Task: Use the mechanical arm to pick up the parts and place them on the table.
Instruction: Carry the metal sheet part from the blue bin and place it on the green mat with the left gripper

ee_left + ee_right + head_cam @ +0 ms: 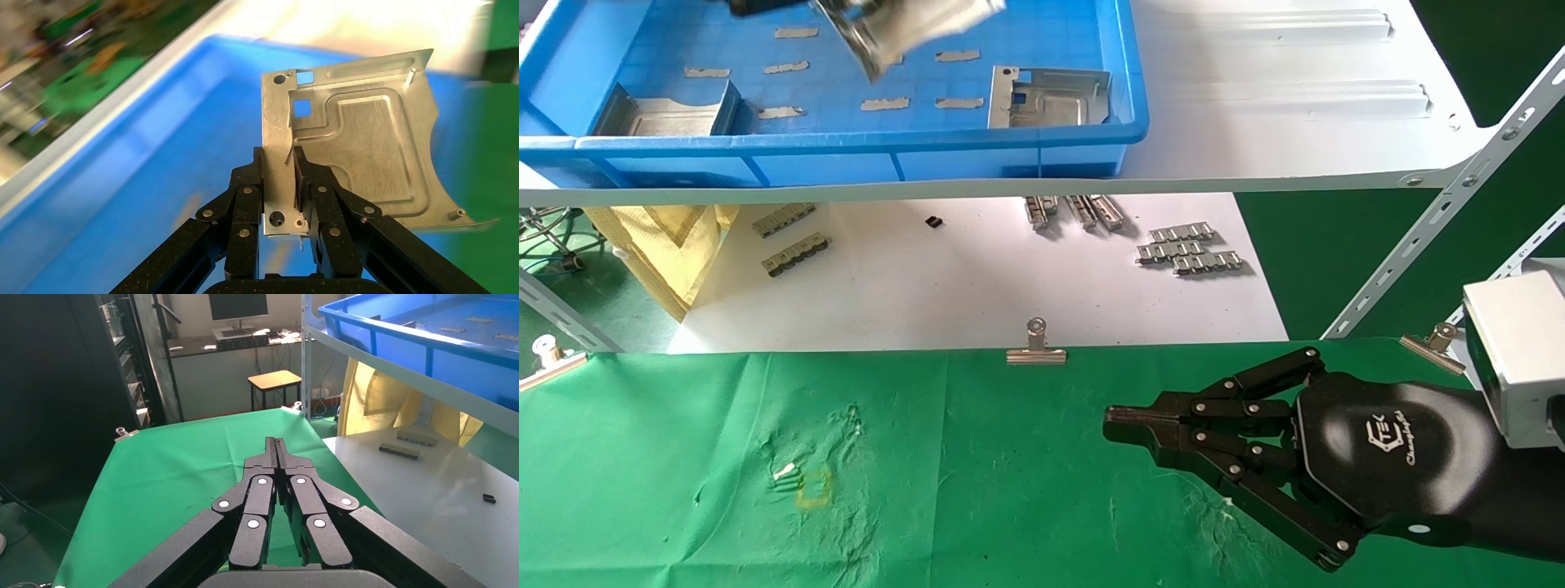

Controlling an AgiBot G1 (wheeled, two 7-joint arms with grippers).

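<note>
Silvery stamped sheet-metal plate [361, 147] pinched by one edge in closed left gripper [292, 160], aloft over blue plastic tray [1042, 139] | drop zone, green-cloth table [977, 490], lies below, toward robot | two more plates in tray | right gripper [275, 444] closed, empty, over cloth; reads "TEK".

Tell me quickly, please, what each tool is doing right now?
Left tool: shut on a sheet-metal plate, lifted above the blue tray.
Right tool: shut, holding nothing, over the green cloth table.
</note>
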